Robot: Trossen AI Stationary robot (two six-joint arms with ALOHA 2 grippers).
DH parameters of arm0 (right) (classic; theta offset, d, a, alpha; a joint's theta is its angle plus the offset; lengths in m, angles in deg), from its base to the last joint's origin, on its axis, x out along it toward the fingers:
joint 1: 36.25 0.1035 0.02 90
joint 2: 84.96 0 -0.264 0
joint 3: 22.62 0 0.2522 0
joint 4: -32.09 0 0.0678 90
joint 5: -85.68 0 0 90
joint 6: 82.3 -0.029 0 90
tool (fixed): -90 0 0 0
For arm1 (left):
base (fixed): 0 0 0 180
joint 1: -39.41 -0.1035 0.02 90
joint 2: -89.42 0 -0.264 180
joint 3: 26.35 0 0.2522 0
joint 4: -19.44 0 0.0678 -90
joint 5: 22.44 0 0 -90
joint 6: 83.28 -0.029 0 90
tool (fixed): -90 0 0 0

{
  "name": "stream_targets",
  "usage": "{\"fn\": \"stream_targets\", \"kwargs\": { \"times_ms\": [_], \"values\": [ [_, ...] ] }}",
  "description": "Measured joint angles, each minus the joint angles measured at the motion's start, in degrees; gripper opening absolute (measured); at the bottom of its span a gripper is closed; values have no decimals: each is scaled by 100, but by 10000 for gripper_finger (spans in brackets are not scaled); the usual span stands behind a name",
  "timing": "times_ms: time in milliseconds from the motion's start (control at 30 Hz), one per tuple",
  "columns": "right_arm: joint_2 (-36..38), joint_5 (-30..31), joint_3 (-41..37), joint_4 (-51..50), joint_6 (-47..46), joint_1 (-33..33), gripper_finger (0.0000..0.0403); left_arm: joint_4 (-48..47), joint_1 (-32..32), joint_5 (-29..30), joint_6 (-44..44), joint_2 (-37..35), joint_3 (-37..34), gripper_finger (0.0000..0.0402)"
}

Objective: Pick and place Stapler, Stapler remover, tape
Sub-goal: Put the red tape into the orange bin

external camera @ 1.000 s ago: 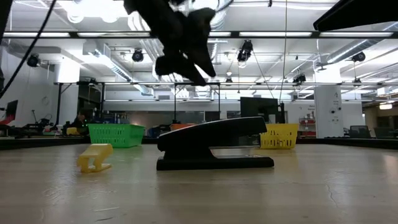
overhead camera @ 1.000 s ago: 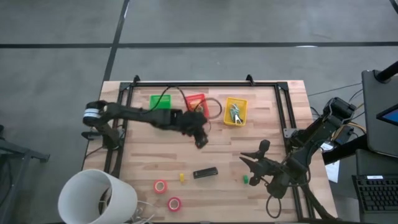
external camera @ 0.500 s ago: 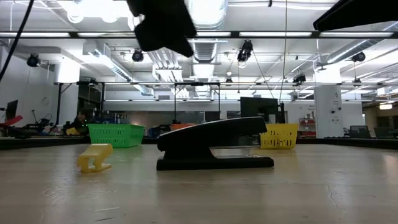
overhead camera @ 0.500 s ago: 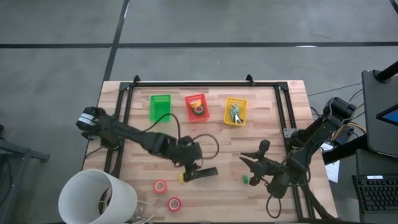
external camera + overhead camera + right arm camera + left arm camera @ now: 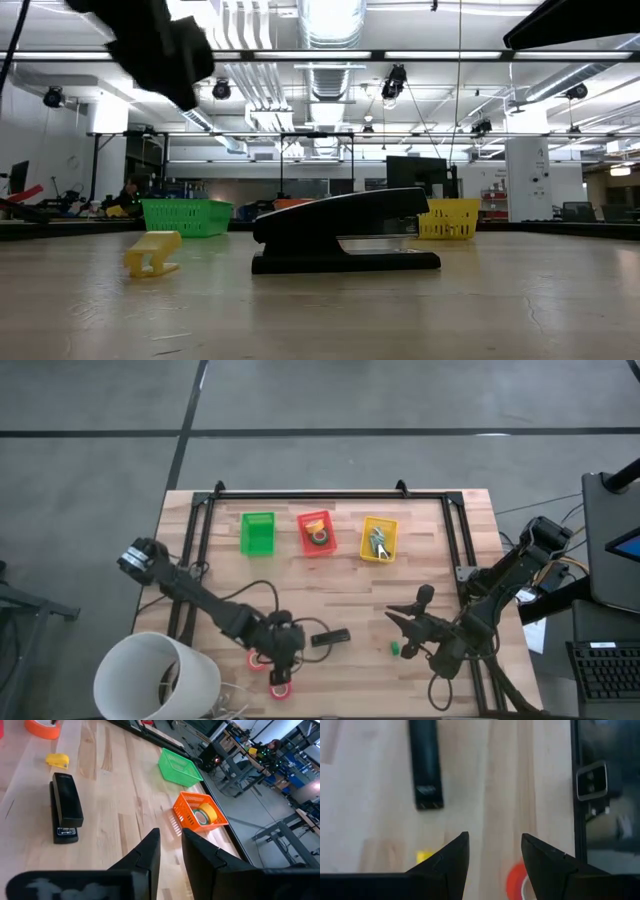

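The black stapler (image 5: 330, 638) lies flat on the table near the front edge, also in the left wrist view (image 5: 426, 765) and the low view (image 5: 345, 232). Two red tape rolls (image 5: 258, 660) (image 5: 280, 687) lie left of it. My left gripper (image 5: 280, 658) hovers open above the table between the stapler and these rolls, with one red roll (image 5: 517, 880) beside its fingers. A yellow tape roll (image 5: 206, 813) rests in the red basket (image 5: 316, 532). A metal tool lies in the yellow basket (image 5: 379, 540). My right gripper (image 5: 410, 622) waits at the right, its fingers a narrow gap apart (image 5: 170, 845), holding nothing.
A green basket (image 5: 257, 532) stands at the far left of the basket row. The small yellow stapler remover lies by the stapler and a small green block (image 5: 395, 650) near my right gripper. A black frame (image 5: 330, 495) borders the table. A white bucket (image 5: 155, 675) stands off the front left corner.
My left gripper has swung from beside the red basket toward the table's near edge and left, sinking a little and rolling as it went. It now hangs over the red tape rolls, still open. Nothing on the table has moved.
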Motion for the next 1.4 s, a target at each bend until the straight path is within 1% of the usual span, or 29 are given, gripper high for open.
{"fn": "stream_targets", "kwargs": {
  "times_ms": [133, 400, 467, 600, 733, 833, 933, 1033, 1100, 1400],
  "values": [
    [0, 0, 0, 10, 0, 0, 68, 1, 262, 13, -39, 2, -250, 181],
    [0, 8, 0, 44, 0, -17, 59, 141, 586, 87, -21, 2, -653, 181],
    [0, 35, 0, 48, 0, -15, 59, 172, 669, 81, -21, 4, -670, 181],
    [0, 42, -11, 55, 2, -19, 61, 542, 839, 86, -24, 4, -668, 181],
    [0, 46, -32, 64, 2, -54, 59, 757, 951, 424, 9, 25, -670, 181],
    [0, 47, -55, 72, 0, -72, 56, 739, 982, 461, 5, 151, -670, 181],
    [-2, 48, -74, 92, 0, -74, 58, 784, 994, 439, 3, 357, -674, 181],
    [0, 46, -76, 98, 0, -74, 61, 858, 993, 90, 9, 576, -679, 181],
    [-1, 47, -76, 103, 0, -74, 63, 969, 1011, -5, 72, 666, -679, 181],
    [-2, 50, -87, 114, 0, -92, 56, 984, 1026, 0, 134, 999, -677, 179]
  ]
}}
